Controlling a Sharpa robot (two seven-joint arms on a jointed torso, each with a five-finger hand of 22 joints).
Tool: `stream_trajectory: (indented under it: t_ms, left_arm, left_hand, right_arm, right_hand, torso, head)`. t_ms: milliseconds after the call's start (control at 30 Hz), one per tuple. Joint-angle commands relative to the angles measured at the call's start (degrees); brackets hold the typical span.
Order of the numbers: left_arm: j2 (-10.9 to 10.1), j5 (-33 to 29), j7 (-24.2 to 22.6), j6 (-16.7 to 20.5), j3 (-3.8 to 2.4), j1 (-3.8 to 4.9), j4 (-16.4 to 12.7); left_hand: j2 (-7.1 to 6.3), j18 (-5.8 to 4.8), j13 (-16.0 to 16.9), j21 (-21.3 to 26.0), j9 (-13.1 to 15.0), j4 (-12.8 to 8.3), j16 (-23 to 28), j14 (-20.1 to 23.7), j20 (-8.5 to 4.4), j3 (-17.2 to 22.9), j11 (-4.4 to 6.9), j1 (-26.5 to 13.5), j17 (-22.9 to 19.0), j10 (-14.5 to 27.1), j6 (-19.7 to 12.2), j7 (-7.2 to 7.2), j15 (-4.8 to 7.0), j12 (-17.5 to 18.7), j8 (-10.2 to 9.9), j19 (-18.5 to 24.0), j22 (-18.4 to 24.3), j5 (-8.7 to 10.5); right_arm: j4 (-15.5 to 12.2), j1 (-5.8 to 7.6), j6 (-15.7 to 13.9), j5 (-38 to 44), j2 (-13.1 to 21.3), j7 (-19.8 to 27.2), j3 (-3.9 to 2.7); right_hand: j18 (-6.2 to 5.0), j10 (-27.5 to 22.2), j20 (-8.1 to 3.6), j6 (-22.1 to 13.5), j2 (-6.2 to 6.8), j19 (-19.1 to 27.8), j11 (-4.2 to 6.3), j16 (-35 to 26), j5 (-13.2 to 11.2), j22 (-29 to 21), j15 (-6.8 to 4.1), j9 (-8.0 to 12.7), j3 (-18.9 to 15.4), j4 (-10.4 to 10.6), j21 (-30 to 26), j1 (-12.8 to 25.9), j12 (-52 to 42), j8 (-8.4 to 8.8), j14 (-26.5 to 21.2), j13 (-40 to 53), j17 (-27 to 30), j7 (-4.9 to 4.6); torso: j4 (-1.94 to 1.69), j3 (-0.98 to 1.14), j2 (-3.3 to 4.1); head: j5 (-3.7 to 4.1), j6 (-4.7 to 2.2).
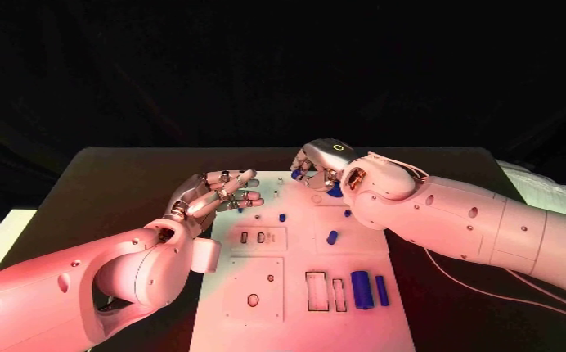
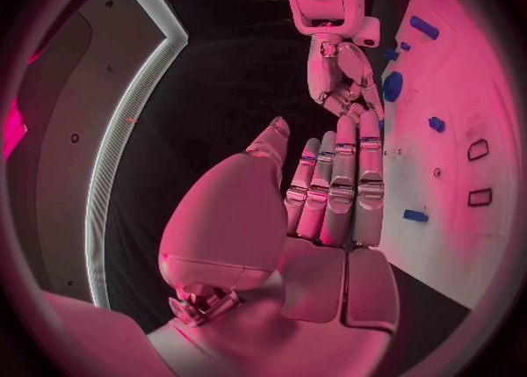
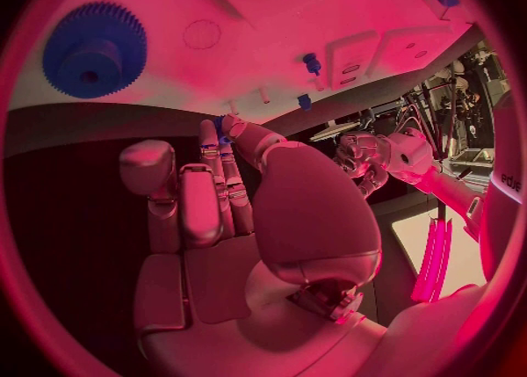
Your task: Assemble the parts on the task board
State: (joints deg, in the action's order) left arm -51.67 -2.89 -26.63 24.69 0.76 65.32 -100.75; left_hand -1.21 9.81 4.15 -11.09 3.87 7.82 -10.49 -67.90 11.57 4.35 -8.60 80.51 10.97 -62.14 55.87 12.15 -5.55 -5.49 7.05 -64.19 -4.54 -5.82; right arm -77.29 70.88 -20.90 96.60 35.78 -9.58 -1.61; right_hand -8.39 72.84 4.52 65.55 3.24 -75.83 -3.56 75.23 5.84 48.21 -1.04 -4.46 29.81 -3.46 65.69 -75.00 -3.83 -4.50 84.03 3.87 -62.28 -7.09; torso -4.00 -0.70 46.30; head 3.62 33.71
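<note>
The white task board (image 1: 236,319) lies in the middle of the black table. My right hand (image 1: 318,164) hovers over its far edge and pinches a small blue part (image 3: 223,122) between thumb and fingertip. Just behind this hand a blue gear (image 3: 93,47) lies on the board (image 3: 275,25). At the board's far left corner, my left hand (image 1: 218,195) has its fingers (image 2: 341,175) stretched out side by side and holds nothing. The two hands face each other closely, with the right hand (image 2: 341,74) in front of the left's fingertips.
Two long blue bars (image 1: 361,289) (image 1: 381,289) lie at the board's near right beside rectangular slots (image 1: 316,291). Small blue pieces (image 1: 282,217) (image 1: 333,237) sit mid-board. Bare black table (image 1: 118,180) surrounds the board on both sides.
</note>
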Motion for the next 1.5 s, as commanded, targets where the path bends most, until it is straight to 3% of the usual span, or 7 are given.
stream_trajectory:
  t_ms: [33,333,667,1500]
  left_arm:
    - [0.1,-0.3,-0.1,-1.1,-0.05,0.11,-0.2]
    - [0.1,-0.4,0.0,-1.3,-0.05,0.25,-0.5]
    - [0.0,-0.4,0.1,-1.4,-0.05,0.45,-0.6]
    - [0.0,-0.4,0.5,-2.0,-0.05,0.55,-0.6]
  left_hand:
    - [0.43,0.63,0.0,0.2,-0.1,-0.3,0.3,-0.3,-0.09,0.1,-0.28,-0.1,0.1,-0.2,0.2,0.27,0.07,0.3,-0.2,-0.4,0.0,0.28]
    - [0.44,0.62,0.0,0.2,-0.1,-0.4,0.3,-0.3,-0.1,0.1,-0.29,0.0,0.1,-0.2,0.2,0.28,0.06,0.3,-0.3,-0.4,0.1,0.28]
    - [0.45,0.62,0.0,0.3,-0.1,-0.4,0.3,-0.3,-0.1,0.1,-0.31,0.0,0.1,-0.2,0.1,0.3,0.05,0.4,-0.3,-0.5,0.1,0.28]
    - [0.44,0.58,0.0,0.4,-0.1,-0.6,0.5,-0.2,-0.07,0.1,-0.37,0.0,0.3,-0.1,0.0,0.36,-0.01,0.5,-0.4,-0.5,0.2,0.3]
  right_arm:
    - [1.1,0.04,-0.7,-0.1,-1.2,-0.6,0.0]
    - [3.4,-0.01,4.0,0.4,-4.0,-0.5,0.01]
    - [4.2,-0.07,5.9,0.7,-5.2,-1.0,0.04]
    - [4.0,-0.12,2.8,4.3,-5.0,-6.7,0.04]
  right_hand:
    - [1.18,-0.4,0.18,0.0,0.3,0.0,0.02,0.1,-0.3,0.1,-0.09,-1.3,0.0,0.3,0.2,0.7,0.4,0.22,2.1,-0.1,0.0,-0.27]
    - [1.32,-0.8,0.34,-0.3,0.54,-0.1,-0.14,0.2,-0.6,1.1,0.08,-1.3,-0.1,0.6,1.0,1.1,0.3,0.52,2.1,-0.1,0.0,-0.38]
    - [1.33,-1.1,0.43,-0.5,0.77,-0.1,-0.22,0.2,-0.6,1.3,0.16,-1.3,-0.2,0.9,1.2,1.4,0.3,0.66,2.1,-0.1,0.2,-0.43]
    - [1.3,-0.9,0.58,-0.3,1.1,0.1,-0.2,0.1,-0.1,1.5,0.15,-1.4,-0.5,1.5,1.5,1.9,0.1,0.61,1.9,0.0,0.4,-0.45]
  torso:
    - [-0.47,-0.14,0.2]
    - [-1.08,-0.39,0.46]
    - [-0.99,-0.39,0.55]
    - [-1.13,-0.39,0.77]
  head:
    - [0.25,-0.09]
    - [0.53,-0.1]
    - [0.46,-0.07]
    - [0.78,0.0]
